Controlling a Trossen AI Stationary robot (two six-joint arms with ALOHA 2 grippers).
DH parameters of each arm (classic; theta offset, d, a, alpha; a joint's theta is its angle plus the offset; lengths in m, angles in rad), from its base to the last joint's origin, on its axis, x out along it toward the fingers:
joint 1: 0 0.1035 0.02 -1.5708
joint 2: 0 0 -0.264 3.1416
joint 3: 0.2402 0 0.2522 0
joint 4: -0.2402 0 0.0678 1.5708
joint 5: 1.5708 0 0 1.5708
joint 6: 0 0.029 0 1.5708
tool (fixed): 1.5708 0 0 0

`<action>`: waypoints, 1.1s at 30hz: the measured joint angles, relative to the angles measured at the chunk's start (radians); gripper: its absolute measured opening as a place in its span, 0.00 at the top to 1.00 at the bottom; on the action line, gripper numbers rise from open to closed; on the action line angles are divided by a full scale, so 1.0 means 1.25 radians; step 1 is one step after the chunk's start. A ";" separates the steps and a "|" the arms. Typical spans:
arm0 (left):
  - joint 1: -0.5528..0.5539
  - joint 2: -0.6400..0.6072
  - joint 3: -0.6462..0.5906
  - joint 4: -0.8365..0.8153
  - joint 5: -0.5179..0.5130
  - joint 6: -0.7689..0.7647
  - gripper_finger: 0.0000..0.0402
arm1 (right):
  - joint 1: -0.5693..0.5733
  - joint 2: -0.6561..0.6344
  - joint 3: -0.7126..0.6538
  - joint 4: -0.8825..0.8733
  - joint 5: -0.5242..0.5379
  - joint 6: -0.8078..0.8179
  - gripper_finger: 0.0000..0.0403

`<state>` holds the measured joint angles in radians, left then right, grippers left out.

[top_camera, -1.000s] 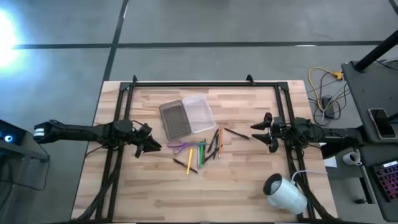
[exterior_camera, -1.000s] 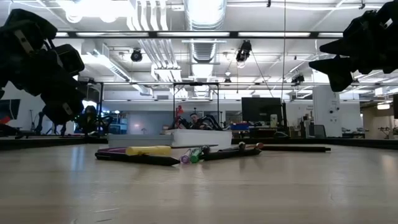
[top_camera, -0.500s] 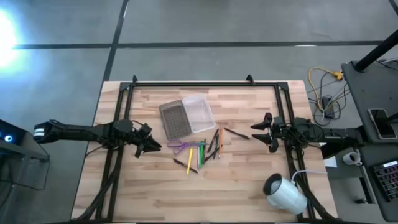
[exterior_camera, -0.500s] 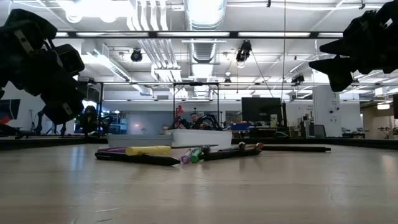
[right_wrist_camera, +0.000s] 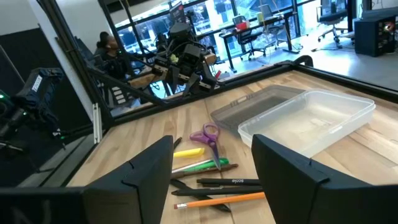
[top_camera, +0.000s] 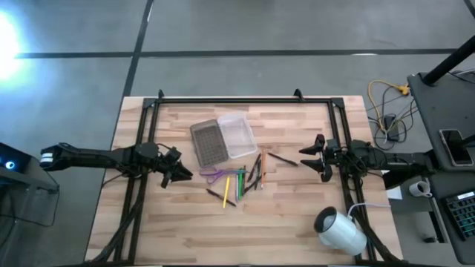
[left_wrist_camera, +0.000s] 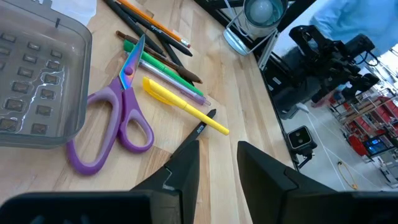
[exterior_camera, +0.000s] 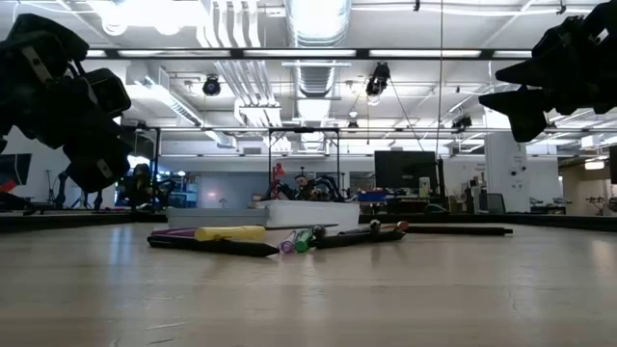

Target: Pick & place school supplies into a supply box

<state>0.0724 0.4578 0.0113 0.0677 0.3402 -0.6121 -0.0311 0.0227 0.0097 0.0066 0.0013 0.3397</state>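
I see the clear translucent plastic supply box (top_camera: 237, 135) near the wooden table's (top_camera: 297, 222) centre, slightly toward 12 o'clock, touching its grey textured rectangular lid (top_camera: 207, 142), which lies at its 9 o'clock side. The school supplies lie loose at 6 o'clock of the box: purple-handled scissors (top_camera: 215, 173), a yellow pen (top_camera: 226, 190), a green pen (top_camera: 240, 184), an orange pencil (top_camera: 262, 170) and dark pens (top_camera: 252, 172), with one dark pen (top_camera: 283, 159) apart at 3 o'clock. My left gripper (top_camera: 181, 174) hovers at 9 o'clock of the scissors, fingers slightly parted, empty. My right gripper (top_camera: 310, 158) waits at 3 o'clock of the supplies, fingers spread wide, empty. A white cylindrical lamp (top_camera: 340, 231) sits at the table's 5 o'clock corner.
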 joint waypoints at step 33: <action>0.000 0.000 0.000 0.000 0.000 0.000 0.77 | 0.000 0.075 0.001 0.046 0.055 0.655 0.48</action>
<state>0.0727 0.4579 0.0113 0.0675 0.3401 -0.6121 -0.0311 0.1168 0.0107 0.0637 0.0705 1.1580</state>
